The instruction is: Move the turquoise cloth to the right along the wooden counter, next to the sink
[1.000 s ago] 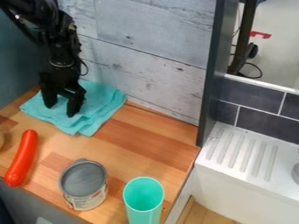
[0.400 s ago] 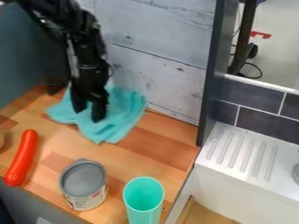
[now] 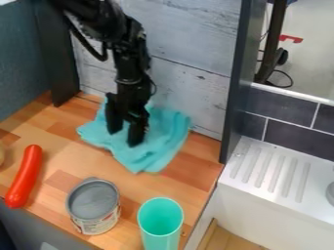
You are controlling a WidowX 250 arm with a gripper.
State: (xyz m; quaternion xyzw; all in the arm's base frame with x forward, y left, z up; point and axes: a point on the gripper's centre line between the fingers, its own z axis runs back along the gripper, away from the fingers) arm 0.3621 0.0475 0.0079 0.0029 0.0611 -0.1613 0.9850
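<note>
Plank wall [image 3: 189,29] backs the scene, upper middle of the frame. Wooden counter [image 3: 65,146] runs from the left edge to lower centre; its flat top supports everything set out here. White ridged unit [image 3: 281,168] at right, beyond a dark upright divider [image 3: 238,88] that separates it from my corner.

My gripper [image 3: 125,138] hangs left of centre, pointing down, the arm coming in from the upper left. Fingers apart, tips at the cloth. Blue-green cloth [image 3: 156,146] lies under and around them, left of centre, rumpled, its far side close to the wall. I read the hold as contact from above, not a pinch: cloth shows between the fingers, and no fold looks clamped. How hard I press, I cannot tell.

Can [image 3: 94,207] at lower left of centre, upright on its flat base, grey top facing up. Pale green cup [image 3: 160,224] just beside it on the right, at the bottom edge, mouth up, so it probably stands by itself. Red sausage-shaped piece [image 3: 25,176] at left, on its side, slanting; too long and rounded, I judge, to stand on end.
</note>
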